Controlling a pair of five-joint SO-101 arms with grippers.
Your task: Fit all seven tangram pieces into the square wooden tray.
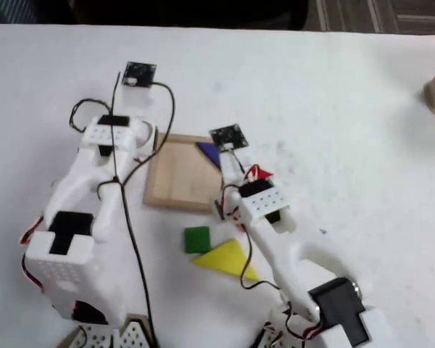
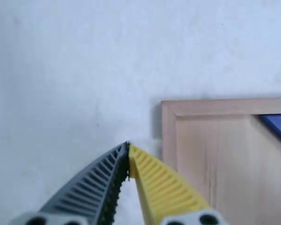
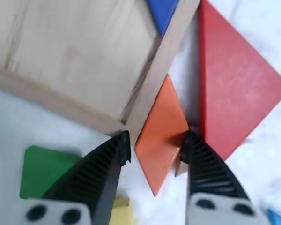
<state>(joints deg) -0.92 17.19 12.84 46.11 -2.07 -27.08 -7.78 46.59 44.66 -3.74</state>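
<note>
Left gripper (image 2: 128, 147): fingers pressed together, empty, just outside the tray (image 2: 168, 131) corner. Right gripper (image 3: 157, 139): fingers apart, straddling the orange piece (image 3: 161, 124) lying against the tray's rim. 1 blue piece (image 3: 163, 11) sits inside.

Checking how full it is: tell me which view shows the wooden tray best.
The high view: the wooden tray shows nearly whole, with a blue piece in one corner. Each wrist view catches just one corner and part of its floor.
</note>
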